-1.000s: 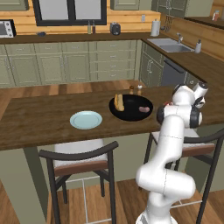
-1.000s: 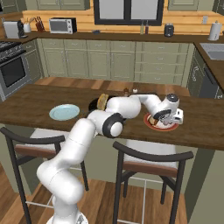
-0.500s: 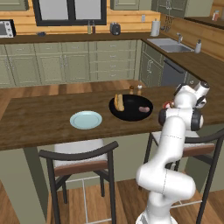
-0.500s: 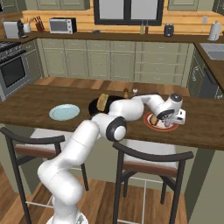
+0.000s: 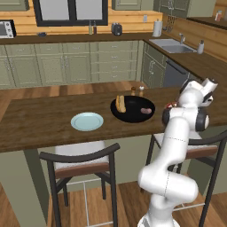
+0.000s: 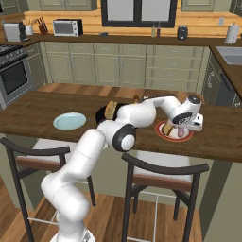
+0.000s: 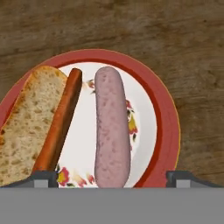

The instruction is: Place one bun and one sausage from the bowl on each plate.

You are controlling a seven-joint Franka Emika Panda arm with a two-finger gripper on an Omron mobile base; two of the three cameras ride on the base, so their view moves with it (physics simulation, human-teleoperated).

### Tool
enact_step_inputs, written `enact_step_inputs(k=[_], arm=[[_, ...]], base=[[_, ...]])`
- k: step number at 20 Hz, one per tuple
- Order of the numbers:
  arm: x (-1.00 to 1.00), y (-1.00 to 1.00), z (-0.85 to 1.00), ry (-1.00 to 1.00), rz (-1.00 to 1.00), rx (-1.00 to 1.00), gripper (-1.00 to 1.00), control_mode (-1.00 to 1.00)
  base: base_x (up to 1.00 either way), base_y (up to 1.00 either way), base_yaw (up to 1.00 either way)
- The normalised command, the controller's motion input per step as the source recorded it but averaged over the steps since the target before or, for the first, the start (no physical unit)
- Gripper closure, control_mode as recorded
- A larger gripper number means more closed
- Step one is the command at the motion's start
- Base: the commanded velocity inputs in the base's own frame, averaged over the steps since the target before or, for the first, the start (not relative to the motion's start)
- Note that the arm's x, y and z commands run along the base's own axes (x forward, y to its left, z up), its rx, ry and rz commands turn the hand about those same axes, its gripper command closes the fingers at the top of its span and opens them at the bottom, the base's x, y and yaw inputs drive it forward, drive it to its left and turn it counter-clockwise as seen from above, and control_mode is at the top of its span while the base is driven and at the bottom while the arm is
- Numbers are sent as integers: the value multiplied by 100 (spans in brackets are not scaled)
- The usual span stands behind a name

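Our gripper (image 7: 112, 177) stands wide, holding nothing; the sausage (image 7: 112, 127) lies lengthwise between its tips on the red-rimmed plate (image 7: 164, 113)

the counter (image 7: 131, 22) was dark, grainy wood with a matt look. the red-rimmed plate (image 7: 168, 127) looked like smooth glazed ceramic. the bun (image 7: 26, 118) had a rough, porous crumb; the sausage (image 7: 111, 131) was smooth, pale and faintly speckled.

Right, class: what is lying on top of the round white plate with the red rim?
On the round white plate with the red rim lie a pale pink sausage, a thin reddish-brown sausage and a crusty brown bun. The plate's near edge is cut off, so anything there cannot be seen.
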Motion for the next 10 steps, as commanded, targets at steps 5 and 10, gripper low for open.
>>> enact_step_inputs(k=[5,10], arm=[[-68,84,25,0,0,-3,-100,-100],[-38,100,31,0,0,-2,-100,-100]], base=[[0,0,0],[0,0,0]])
